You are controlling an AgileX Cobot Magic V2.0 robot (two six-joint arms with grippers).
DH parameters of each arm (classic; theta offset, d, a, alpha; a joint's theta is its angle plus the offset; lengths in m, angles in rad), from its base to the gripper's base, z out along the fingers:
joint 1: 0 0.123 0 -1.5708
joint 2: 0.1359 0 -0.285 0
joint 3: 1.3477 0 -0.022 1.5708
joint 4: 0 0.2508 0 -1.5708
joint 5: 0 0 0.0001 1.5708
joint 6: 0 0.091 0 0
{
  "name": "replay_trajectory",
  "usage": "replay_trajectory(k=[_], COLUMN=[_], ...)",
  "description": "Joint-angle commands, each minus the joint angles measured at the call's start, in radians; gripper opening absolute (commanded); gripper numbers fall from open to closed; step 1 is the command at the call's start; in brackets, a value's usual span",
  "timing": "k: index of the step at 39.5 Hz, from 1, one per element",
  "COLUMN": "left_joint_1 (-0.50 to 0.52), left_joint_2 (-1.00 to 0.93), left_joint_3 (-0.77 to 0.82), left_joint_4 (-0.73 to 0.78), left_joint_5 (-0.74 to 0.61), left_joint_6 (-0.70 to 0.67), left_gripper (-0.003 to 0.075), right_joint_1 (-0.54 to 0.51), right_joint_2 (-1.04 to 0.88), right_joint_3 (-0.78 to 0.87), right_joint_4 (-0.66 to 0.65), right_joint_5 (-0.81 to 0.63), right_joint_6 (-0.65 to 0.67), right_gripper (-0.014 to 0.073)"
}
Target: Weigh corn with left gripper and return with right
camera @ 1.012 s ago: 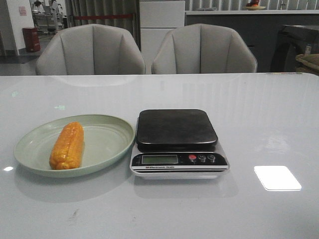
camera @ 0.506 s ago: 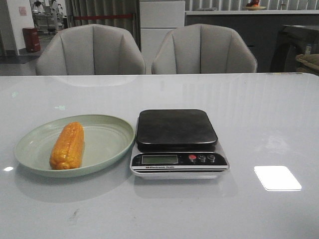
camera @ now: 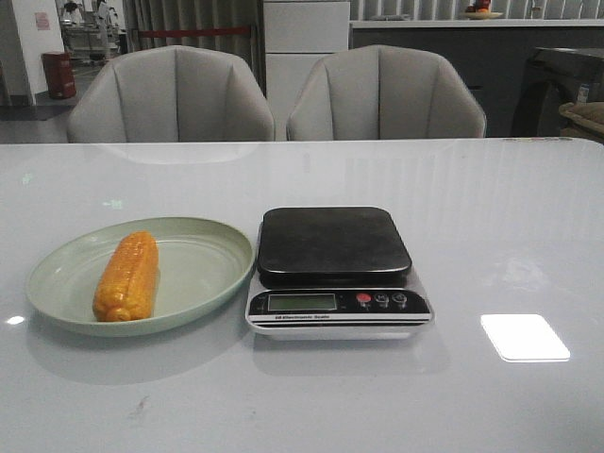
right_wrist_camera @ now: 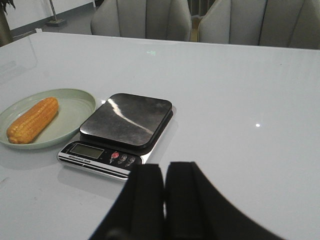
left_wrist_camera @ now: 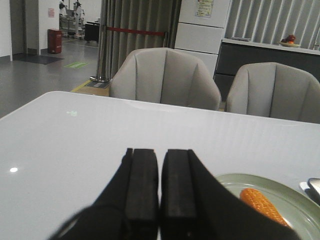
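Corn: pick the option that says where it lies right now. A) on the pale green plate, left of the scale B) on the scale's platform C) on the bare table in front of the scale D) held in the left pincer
A: the corn lies lengthwise on the pale green plate to the left of the scale, whose platform is bare, and the left pincer is shut on nothing.

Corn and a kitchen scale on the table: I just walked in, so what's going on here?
Nothing is being handled yet. The corn lies in the pale green plate, beside the kitchen scale, whose platform is bare. The left gripper and the right gripper are both shut, holding nothing and off the table's things. Weighing has not begun.
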Motion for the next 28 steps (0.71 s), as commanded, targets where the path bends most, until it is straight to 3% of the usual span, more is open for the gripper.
replay_trajectory(k=[1,28], left_joint_1=[-0.041,-0.056], left_joint_2=[-0.021,-0.021], left_joint_3=[0.032,0.032], left_joint_4=[-0.003,-0.002], left_joint_5=[-0.086,-0.086], left_joint_6=[-0.015,0.003], left_gripper=[0.0113,0.0113], right_joint_1=[-0.003,-0.003], right_joint_2=[0.008,0.008], right_joint_3=[-0.026,-0.026], right_joint_4=[0.000,0.000], right_joint_5=[-0.073,-0.073], right_joint_6=[-0.002,-0.002], right_gripper=[0.0167,0.0167])
